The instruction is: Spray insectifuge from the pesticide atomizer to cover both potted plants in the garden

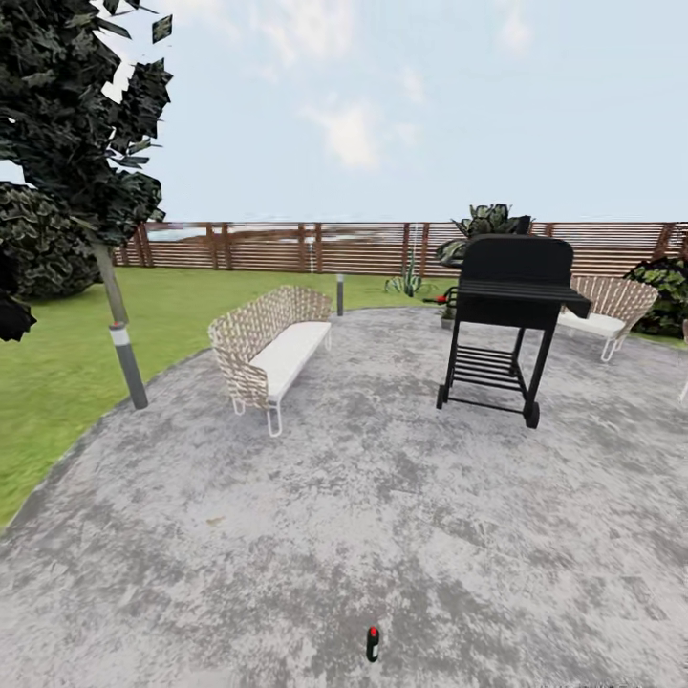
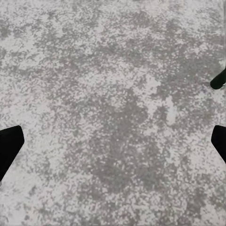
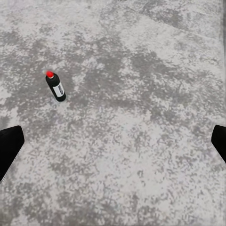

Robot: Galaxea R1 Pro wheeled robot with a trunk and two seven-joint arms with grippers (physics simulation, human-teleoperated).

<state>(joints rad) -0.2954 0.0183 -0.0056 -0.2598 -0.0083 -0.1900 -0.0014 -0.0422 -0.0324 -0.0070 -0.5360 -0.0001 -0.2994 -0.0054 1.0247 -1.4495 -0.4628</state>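
Nearest the robot, the pesticide atomizer (image 1: 373,644) stands upright on the grey stone paving (image 1: 382,516), a slim dark bottle with a white label and a red top, close to the lower edge of the head view and a little right of centre, with bare stone all round it. In the right wrist view the same atomizer (image 3: 55,86) stands well apart from the right gripper (image 3: 113,141), whose dark fingertips (image 3: 9,146) sit at opposite edges of the picture, spread wide with nothing between them. The left gripper (image 2: 113,141) hangs over speckled paving (image 2: 113,94) with its fingers (image 2: 8,148) equally wide apart and empty. Farther out on the paving, a woven bench (image 1: 270,349) with a white cushion stands left of centre, and a black grill (image 1: 506,320) on a wheeled frame stands to its right, lid closed, so what it holds cannot be told. At the left, a thin trunk (image 1: 119,330) rises at the edge of the green lawn (image 1: 57,363) under dark foliage. Behind the bench a short grey bollard lamp (image 1: 339,294) stands at the paving's rim; a spiky striped plant (image 1: 409,282) grows just beyond. A second woven seat (image 1: 612,311) sits behind the grill, beside a dark-leaved shrub (image 1: 664,291). A brown slatted fence (image 1: 287,247) closes the garden.
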